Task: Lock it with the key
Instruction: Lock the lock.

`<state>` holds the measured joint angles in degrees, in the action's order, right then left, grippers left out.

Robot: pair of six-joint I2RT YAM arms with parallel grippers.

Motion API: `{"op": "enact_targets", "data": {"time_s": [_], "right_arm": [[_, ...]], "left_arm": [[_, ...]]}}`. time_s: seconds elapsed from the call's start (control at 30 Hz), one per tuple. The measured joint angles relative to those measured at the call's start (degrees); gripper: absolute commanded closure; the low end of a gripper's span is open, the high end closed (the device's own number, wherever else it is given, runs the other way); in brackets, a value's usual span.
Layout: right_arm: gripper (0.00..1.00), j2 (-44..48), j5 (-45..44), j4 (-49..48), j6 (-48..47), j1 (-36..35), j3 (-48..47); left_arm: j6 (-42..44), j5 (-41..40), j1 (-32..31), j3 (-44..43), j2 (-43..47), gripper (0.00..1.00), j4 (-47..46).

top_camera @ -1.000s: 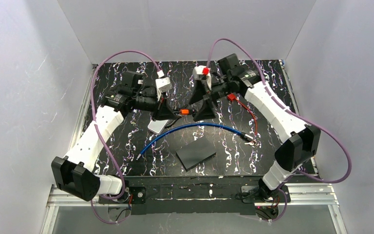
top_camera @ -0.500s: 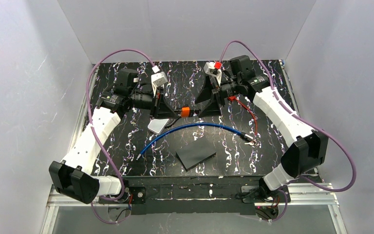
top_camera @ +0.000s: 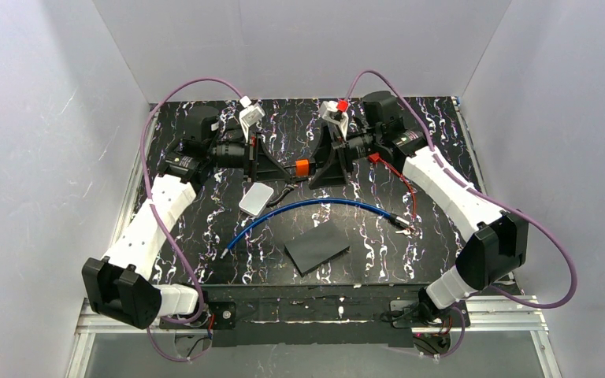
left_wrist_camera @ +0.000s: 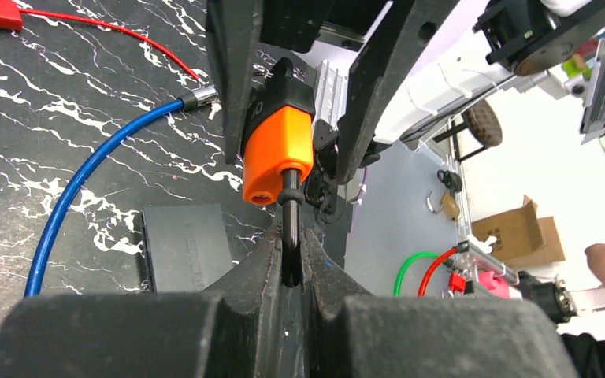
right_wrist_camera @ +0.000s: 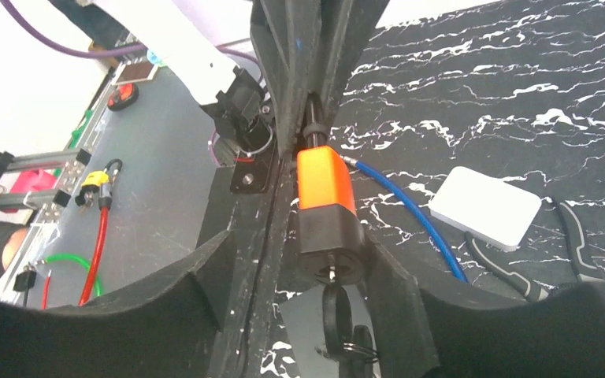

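Note:
A long blue cable (top_camera: 315,205) with dark metal ends, lies curved on the table; it also shows in the left wrist view (left_wrist_camera: 71,197) and the right wrist view (right_wrist_camera: 410,209). Neither gripper touches it. Both grippers meet above it at the lock, a small orange-and-black block (top_camera: 302,167). My left gripper (top_camera: 280,167) is shut on a thin black bar (left_wrist_camera: 290,213) sticking out of the block's orange end. My right gripper (top_camera: 317,167) is shut on the block's black end (right_wrist_camera: 329,236). A black-headed key (right_wrist_camera: 332,315) on a ring sits in the keyhole there.
A small white box (top_camera: 256,198) lies left of the cable. A flat dark grey card (top_camera: 317,246) lies in front of it. A thin red wire with a red tag (top_camera: 398,177) lies at the right, under my right arm.
Both grippers have shifted toward the back of the table and turned, carrying the orange-and-black block between them. The blue cable, white box and card have not moved.

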<state>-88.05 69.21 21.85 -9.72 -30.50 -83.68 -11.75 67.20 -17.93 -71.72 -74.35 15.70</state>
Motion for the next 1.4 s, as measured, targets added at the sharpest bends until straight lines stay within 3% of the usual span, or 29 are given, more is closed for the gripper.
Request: {"op": "enact_targets", "data": {"time_s": [0.17, 0.33, 0.4, 0.43, 0.5, 0.53, 0.67, 0.83, 1.23, 1.4], "right_arm": [[0.51, 0.0, -0.52, -11.26, 10.23, 0.11, 2.34], [0.56, 0.0, -0.63, -33.64, 30.03, 0.11, 9.64], [0.74, -0.07, -1.05, -52.63, 44.63, 0.15, 15.19], [0.78, -0.35, -1.2, -61.77, 52.48, 0.17, 17.49], [0.94, -0.94, -1.46, -70.25, 60.19, 0.2, 18.27], [0.99, -0.94, -1.55, -71.6, 61.27, 0.17, 18.27], [0.99, -0.94, -2.16, -73.9, 63.52, -0.17, 18.91], [0.99, -0.94, -3.41, -74.05, 64.17, -0.22, 19.47], [0.99, -0.94, -3.76, -75.63, 65.31, 0.04, 19.65], [0.99, -0.94, -3.39, -75.67, 65.31, 0.04, 19.65]], "left_arm": [[-8.26, 1.14, 1.36, 3.48, 0.0, 1.0, -8.57], [-13.46, 1.88, 2.03, 4.72, 0.0, 1.0, -14.8], [-14.14, 2.38, 2.08, 4.92, 0.02, 1.0, -15.85], [-14.27, 2.75, 2.08, 4.92, 0.17, 1.0, -16.04], [-13.97, 2.71, 2.08, 4.9, 1.38, 1.0, -16.5], [-13.33, 2.51, 2.08, 4.76, 2.12, 1.0, -16.0], [-10.4, 1.38, 2.19, 3.93, 2.86, 0.85, -13.0], [-9.09, 0.33, 3.58, 3.93, 3.21, 0.83, -10.49], [-8.94, -0.94, 5.44, 3.96, 4.15, 0.63, -9.64], [-9.53, -0.83, 5.35, 3.96, 4.15, 0.61, -10.23]]}}
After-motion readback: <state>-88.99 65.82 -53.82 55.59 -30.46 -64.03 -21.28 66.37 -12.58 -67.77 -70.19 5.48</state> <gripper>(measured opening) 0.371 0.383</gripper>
